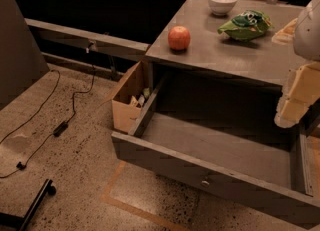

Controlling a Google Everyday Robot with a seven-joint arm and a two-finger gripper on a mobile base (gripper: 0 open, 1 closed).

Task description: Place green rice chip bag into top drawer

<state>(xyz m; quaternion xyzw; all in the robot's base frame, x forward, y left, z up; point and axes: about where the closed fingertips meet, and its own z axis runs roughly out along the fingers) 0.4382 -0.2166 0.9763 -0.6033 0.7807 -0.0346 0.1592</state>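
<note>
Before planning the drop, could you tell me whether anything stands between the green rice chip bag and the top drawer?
Nothing visible does. The green rice chip bag lies on the countertop; the top drawer stands open below. The apple sits left of that path. The gripper hangs at the right edge.

White rounded arm shell (310, 25) above a blocky cream pincer (294, 102) at the right edge.

The green rice chip bag (245, 25) shows white and orange-red marks, the top drawer (165, 161) is grey, and the gripper (293, 101) at the desk's (220, 56) right edge is cream.
</note>
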